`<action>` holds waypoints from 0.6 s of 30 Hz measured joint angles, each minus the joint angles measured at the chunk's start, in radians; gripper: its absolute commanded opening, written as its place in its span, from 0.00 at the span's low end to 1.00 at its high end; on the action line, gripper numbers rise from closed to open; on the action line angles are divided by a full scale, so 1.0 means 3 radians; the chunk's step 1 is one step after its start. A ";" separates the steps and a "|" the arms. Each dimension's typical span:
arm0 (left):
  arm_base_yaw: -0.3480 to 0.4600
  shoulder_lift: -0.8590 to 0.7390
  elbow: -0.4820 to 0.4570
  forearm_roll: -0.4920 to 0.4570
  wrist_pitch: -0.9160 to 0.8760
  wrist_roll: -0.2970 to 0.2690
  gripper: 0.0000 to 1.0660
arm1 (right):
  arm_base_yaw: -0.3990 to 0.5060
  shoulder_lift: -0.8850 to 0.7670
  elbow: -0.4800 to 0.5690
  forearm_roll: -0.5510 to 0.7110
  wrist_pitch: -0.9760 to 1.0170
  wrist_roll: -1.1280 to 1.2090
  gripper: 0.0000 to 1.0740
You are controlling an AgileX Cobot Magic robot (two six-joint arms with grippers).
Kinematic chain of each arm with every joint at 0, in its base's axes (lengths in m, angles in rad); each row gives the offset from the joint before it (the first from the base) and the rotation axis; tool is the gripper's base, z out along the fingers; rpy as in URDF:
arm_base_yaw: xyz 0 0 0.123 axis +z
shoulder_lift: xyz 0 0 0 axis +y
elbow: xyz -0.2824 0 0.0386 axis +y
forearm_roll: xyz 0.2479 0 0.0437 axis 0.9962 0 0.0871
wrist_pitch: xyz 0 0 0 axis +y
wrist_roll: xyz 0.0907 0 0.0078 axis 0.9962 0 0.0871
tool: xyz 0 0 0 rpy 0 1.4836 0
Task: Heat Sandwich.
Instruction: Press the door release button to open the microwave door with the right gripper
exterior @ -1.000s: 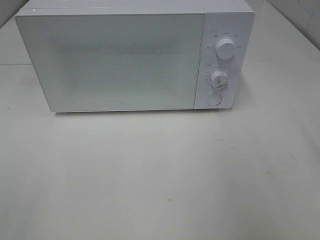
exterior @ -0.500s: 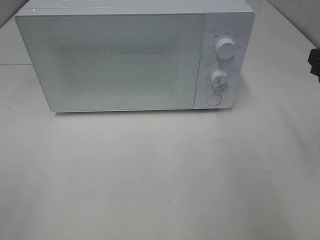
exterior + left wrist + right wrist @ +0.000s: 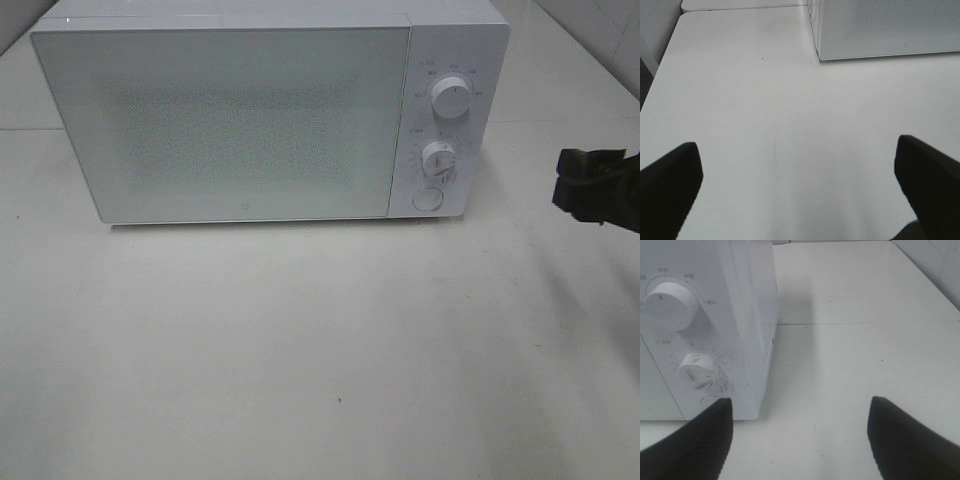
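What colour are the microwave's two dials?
White, matching the microwave body; the dials show best in the right wrist view.

one microwave [image 3: 250, 115], two knobs [image 3: 452, 98] [image 3: 438, 157], one round button [image 3: 428, 199], two grippers [image 3: 797, 147] [image 3: 801, 404], one table [image 3: 300, 350].

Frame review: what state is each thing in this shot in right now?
Microwave door, shut.
Upper knob, mark pointing roughly up.
Lower knob, setting unreadable.
Left tool, open, empty.
Right tool, open, empty.
Sandwich, not in view.
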 measured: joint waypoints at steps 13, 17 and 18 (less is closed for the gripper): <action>0.0000 0.0000 0.0000 0.0000 0.0000 0.0000 0.94 | 0.0970 0.0717 -0.0013 0.0870 -0.0717 -0.0170 0.68; 0.0000 0.0000 0.0000 0.0000 0.0000 0.0000 0.94 | 0.1233 0.0913 -0.0117 0.1110 -0.0757 -0.0233 0.68; 0.0000 0.0000 0.0000 0.0000 0.0000 0.0000 0.94 | 0.1337 0.1003 -0.0170 0.1187 -0.0777 -0.0253 0.68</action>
